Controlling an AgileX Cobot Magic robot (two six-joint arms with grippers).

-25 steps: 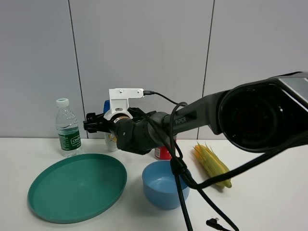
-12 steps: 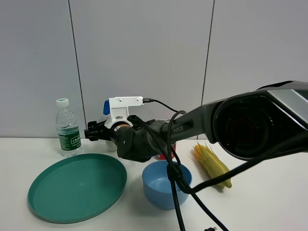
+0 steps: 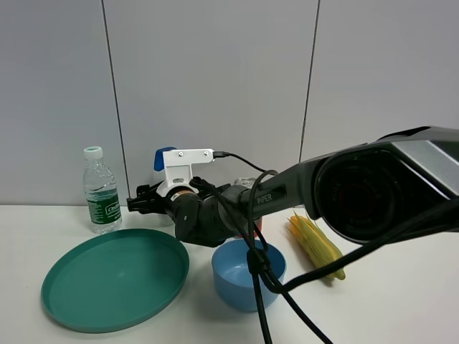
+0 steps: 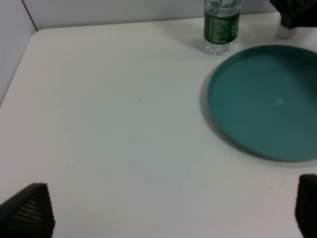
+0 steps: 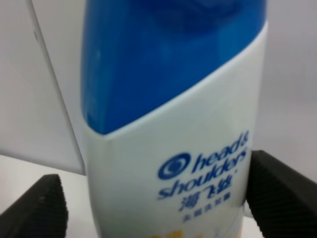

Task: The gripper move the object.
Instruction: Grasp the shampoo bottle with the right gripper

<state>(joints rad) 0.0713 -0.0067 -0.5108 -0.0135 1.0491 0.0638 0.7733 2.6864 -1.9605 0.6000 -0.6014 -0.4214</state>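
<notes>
Shampoo bottle (image 3: 163,158) in the high cam stands at the back wall, left of centre. It's mostly hidden behind my right gripper (image 3: 142,201), with only its blue cap poking out beside the white bracket (image 3: 183,161). Water bottle (image 3: 100,192) is further left, green plate (image 3: 115,276) lower left.

Left wrist cam: left gripper (image 4: 166,210) is spread wide over the white table (image 4: 99,124), plate at right.

Right wrist cam: the bottle fills the frame, fingers (image 5: 34,208) spread either side, gap showing on the left, so not pinching.

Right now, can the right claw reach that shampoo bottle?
Probably yes: the shampoo bottle stands between the spread fingers of the right gripper, and nothing blocks the gap.
</notes>
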